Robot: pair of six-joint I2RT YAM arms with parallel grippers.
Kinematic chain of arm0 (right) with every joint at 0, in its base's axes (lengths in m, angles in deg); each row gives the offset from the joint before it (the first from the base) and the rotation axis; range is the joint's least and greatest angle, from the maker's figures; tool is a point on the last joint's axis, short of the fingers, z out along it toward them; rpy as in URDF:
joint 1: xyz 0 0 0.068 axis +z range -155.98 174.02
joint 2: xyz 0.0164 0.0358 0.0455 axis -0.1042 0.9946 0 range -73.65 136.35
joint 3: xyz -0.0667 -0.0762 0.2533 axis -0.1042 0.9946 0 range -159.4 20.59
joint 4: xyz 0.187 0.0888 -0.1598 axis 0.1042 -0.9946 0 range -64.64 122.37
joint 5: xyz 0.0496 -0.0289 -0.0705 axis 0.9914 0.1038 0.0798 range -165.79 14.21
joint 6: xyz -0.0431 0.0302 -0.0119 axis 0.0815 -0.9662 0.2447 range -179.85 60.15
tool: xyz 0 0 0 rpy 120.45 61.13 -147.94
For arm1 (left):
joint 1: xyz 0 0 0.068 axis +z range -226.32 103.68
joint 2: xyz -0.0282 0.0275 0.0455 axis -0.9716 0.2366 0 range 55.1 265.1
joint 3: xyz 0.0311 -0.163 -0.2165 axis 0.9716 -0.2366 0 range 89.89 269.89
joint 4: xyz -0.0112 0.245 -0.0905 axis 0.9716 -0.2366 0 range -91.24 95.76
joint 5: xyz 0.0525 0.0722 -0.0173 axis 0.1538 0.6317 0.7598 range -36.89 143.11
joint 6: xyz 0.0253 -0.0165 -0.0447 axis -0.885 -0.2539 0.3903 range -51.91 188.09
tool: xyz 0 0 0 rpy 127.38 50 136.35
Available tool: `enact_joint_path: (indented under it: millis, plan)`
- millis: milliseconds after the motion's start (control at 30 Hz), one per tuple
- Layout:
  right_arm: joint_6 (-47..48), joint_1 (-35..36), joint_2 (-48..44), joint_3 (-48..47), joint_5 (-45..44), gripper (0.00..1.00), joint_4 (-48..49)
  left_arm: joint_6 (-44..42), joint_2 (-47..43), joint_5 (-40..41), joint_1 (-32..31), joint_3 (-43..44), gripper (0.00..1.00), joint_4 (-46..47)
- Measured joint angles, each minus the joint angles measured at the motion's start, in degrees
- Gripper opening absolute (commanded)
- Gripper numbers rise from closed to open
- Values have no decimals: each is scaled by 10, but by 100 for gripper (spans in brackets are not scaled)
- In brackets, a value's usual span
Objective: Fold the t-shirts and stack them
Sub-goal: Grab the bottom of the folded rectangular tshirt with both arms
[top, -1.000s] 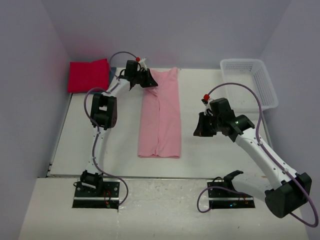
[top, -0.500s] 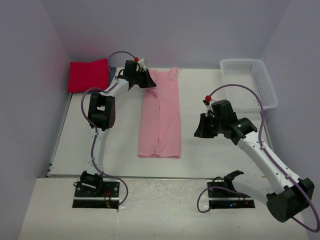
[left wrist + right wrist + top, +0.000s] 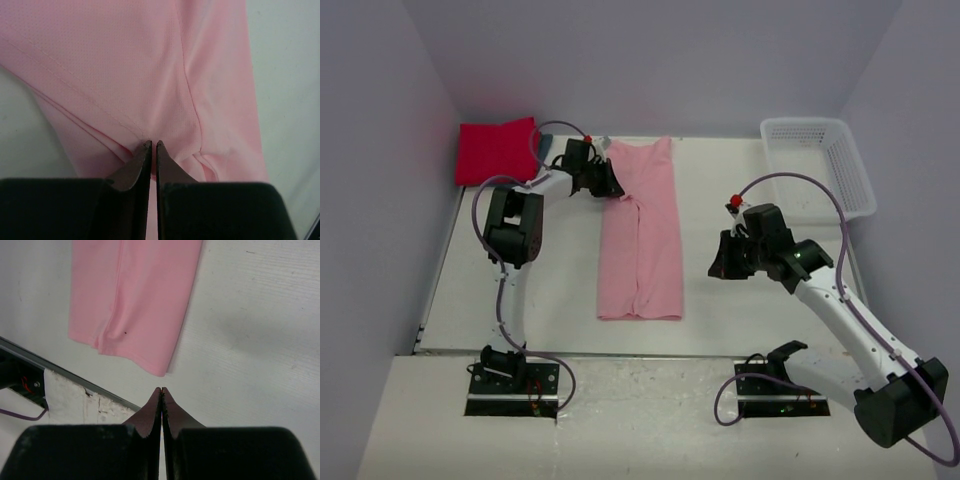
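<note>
Pinching a pucker in the pink t-shirt (image 3: 640, 240), well nearward of its far end, the left fingers (image 3: 145, 150) stand almost shut, with a sliver of pink in the slit between them, so we judge that they hold the cloth; the shirt lies as a long strip, already folded lengthwise, in the middle of the worktop (image 3: 540, 290), running far to near; the red t-shirt (image 3: 498, 150) sits folded at the far left corner, well apart from the white basket (image 3: 850, 165) at the far right; the right fingers (image 3: 157, 395) are pressed together on nothing, over bare worktop to the right of the strip; to fold crosswise well, we would have both hands take the far corners, lift them level, carry them nearward and lay the edges flush without dragging the strip askew.
</note>
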Motion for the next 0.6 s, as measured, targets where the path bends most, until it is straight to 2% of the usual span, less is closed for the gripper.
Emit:
enact_joint_path:
  millis: [300, 400, 433, 533, 567, 600]
  plan:
    - [0, 4, 12, 17, 11, 0, 18, 0, -31, 8, -1, -47, 7, 32]
    - [-3, 16, 36, 24, 10, 0, 25, 0, -31, 12, -2, -48, 11, 33]
    - [-4, 20, 43, 25, 9, 1, 27, 0, -31, 15, -2, -48, 15, 34]
    - [-11, 26, 61, 25, 6, 11, 35, -2, -31, 22, -5, -48, 25, 33]
    - [-14, 27, 66, 25, 5, 22, 41, -3, -32, 25, -5, -46, 27, 30]
    - [-20, 28, 70, 25, 1, 28, 47, -4, -33, 28, -6, -42, 32, 25]
